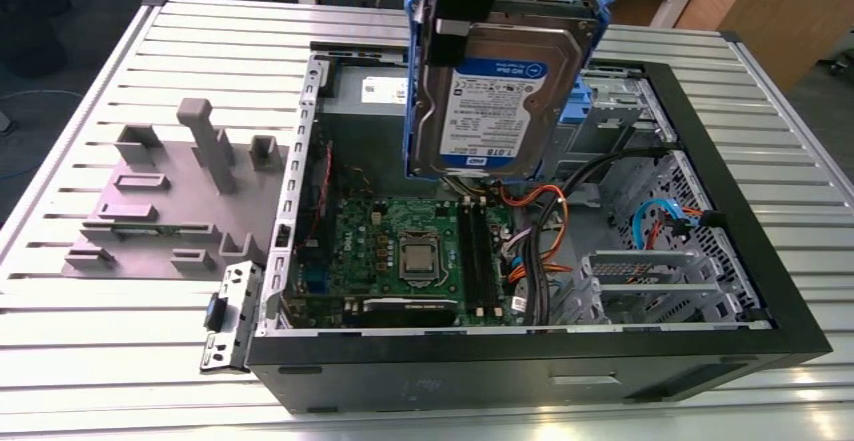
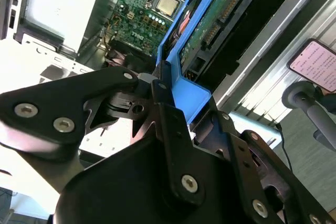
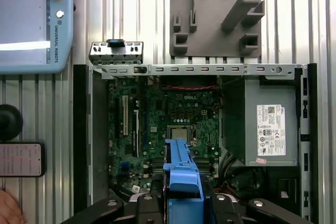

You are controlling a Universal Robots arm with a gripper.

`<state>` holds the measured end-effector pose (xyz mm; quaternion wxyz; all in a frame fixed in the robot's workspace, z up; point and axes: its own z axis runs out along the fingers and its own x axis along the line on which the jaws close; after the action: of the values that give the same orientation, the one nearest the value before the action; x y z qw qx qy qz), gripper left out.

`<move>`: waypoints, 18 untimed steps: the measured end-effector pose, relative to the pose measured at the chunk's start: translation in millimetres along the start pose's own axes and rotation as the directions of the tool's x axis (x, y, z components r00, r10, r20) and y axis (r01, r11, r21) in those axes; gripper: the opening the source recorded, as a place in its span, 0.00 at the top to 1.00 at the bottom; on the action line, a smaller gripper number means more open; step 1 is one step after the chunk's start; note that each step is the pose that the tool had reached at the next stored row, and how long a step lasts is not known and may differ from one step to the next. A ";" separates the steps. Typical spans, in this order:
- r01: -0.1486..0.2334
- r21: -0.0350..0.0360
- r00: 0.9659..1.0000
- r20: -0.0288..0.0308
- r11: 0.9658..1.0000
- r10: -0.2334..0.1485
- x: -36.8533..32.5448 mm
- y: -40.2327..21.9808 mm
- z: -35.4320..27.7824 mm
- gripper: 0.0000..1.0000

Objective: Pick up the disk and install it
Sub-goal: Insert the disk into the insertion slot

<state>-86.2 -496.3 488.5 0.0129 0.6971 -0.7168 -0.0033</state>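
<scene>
the jaws are closed on the disk [image 1: 501, 101], clamping it by the blue plastic frame at its upper end. in the second wrist view the black fingers [image 2: 170, 129] press against that blue frame, and the disk is seen edge-on.

in the exterior view the disk hangs in the air, standing on edge with its white-and-blue label toward the camera, above the open computer case [image 1: 747, 291]. it sits at 12 o'clock from the motherboard [image 1: 360, 241], with its lower edge over the far end of the board. the processor [image 1: 416, 256] lies bare in the middle of the board, and orange and black cables [image 1: 541, 221] curl at 3 o'clock from it. the grey power supply [image 1: 380, 89] shows at 9 o'clock from the disk.

the case rests on a ribbed metal counter [image 1: 80, 341]. a grey block with pegs and slots [image 1: 174, 201] lies on the counter at 9 o'clock from the case.

in the first wrist view the blue frame [image 3: 181, 166] overlaps the motherboard close to the processor.
</scene>
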 end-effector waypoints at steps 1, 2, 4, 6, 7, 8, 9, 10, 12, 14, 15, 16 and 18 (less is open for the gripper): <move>0.000 0.000 1.000 -0.001 1.000 0.000 1.7 -0.1 0.0 0.64; 0.000 0.000 1.000 -0.001 1.000 0.000 3.5 -0.1 0.1 0.64; 0.000 0.000 1.000 -0.002 1.000 0.000 6.9 -0.2 0.4 0.64; 0.000 0.000 1.000 -0.003 1.000 0.000 9.7 -0.5 0.6 0.64; 0.000 0.000 1.000 -0.003 1.000 0.000 11.0 -0.8 0.7 0.64; 0.000 0.000 1.000 -0.003 1.000 0.000 12.0 -1.4 0.8 0.64; 0.000 0.000 1.000 -0.003 1.000 0.000 12.6 -2.6 0.9 0.64; 0.000 0.000 1.000 -0.003 1.000 0.000 13.2 -4.1 1.0 0.64; 0.000 0.000 1.000 -0.004 1.000 0.000 14.0 -6.7 1.2 0.64; 0.000 0.000 1.000 -0.004 1.000 0.000 14.6 -9.5 1.2 0.64; 0.000 0.000 1.000 -0.004 1.000 0.000 14.9 -11.2 1.3 0.64; 0.000 0.000 1.000 -0.004 1.000 0.000 15.2 -12.8 1.4 0.64; 0.000 0.000 1.000 -0.004 1.000 0.000 15.5 -16.1 1.6 0.64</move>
<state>-70.6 -512.2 486.7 0.0141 0.6971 -0.7168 -0.0020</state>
